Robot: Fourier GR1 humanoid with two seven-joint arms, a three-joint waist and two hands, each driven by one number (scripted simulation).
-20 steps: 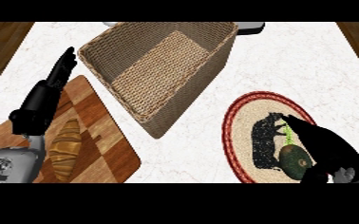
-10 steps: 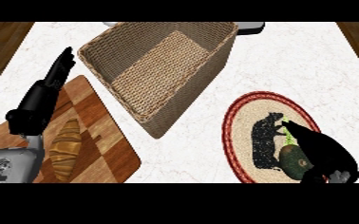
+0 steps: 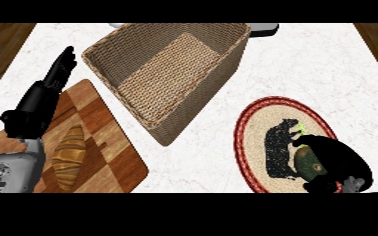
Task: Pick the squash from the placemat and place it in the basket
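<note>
The right hand (image 3: 336, 162) is low over the near right part of the desk (image 3: 295, 65), and the squash (image 3: 305, 164) is directly under it and a little to its left side. The squash lies on the round placemat (image 3: 258, 122) with the red rim. Only its green left flank and its pale stem end show, because the hand covers the rest. Its long axis seems to run away from the robot, about in line with the forearm, with the stem pointing to the far side. The fingers are bent down around the squash, and the thumb is at its near side. So I judge the hand is still closing on it, and the squash is not yet lifted.

From this hand, the basket (image 3: 225, 70) stands far to the left and further away, well apart from the placemat, with bare desk between. I see nothing inside the basket. The coming move must therefore go up, then left and forward over the basket's near wall.

The left hand (image 3: 40, 105) rests at the left edge, fingers straight and pointing up. It is nearer to the basket, but far from the squash. Beside it lies a cutting board (image 3: 103, 130) with a croissant (image 3: 69, 152).
</note>
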